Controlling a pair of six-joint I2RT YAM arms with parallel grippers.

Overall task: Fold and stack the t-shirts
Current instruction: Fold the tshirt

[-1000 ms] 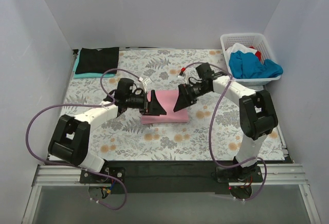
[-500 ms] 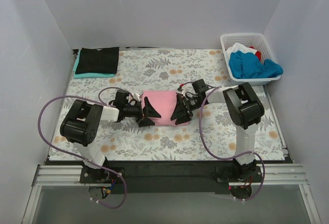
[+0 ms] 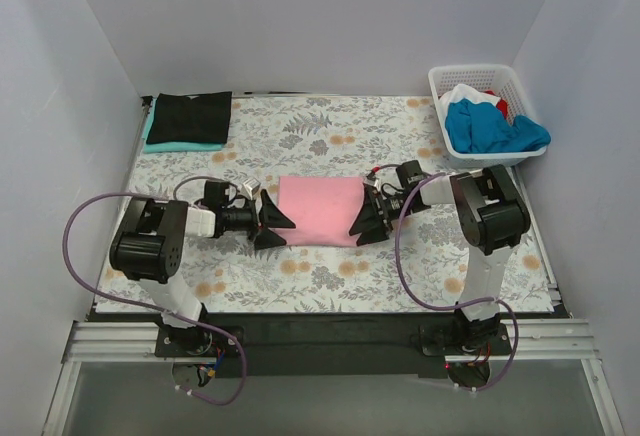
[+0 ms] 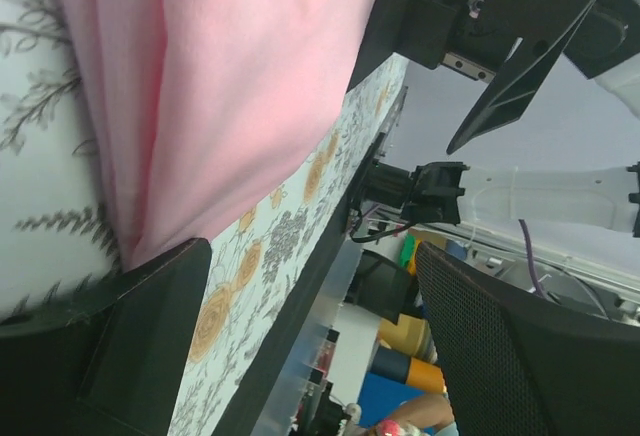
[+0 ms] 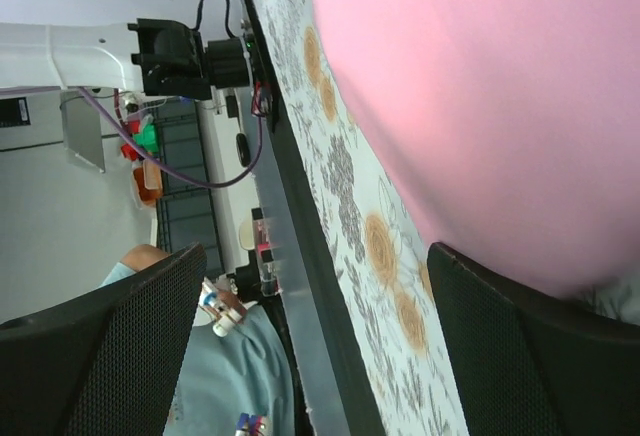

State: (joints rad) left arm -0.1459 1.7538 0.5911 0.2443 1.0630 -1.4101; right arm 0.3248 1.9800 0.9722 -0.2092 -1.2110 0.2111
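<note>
A folded pink t-shirt lies flat as a neat rectangle at the middle of the floral tablecloth, its long sides running left to right. In the left wrist view the pink cloth shows layered folded edges along one side.

The left gripper sits low on the cloth-covered table at the shirt's left edge, its fingers spread wide and clamping nothing. From its own camera, one finger meets the near corner of the pink fabric while the other stands well apart over the table's front edge. The right gripper mirrors it at the shirt's right edge, likewise spread wide and holding nothing. In the right wrist view one finger lies against the hem of the pink cloth, and the other finger is off to the side above the table rail.

At the far left corner, a folded black t-shirt rests on top of a folded teal t-shirt. At the far right corner, a white lattice basket holds a crumpled blue t-shirt, with a white t-shirt and a glimpse of a red t-shirt behind it.
</note>
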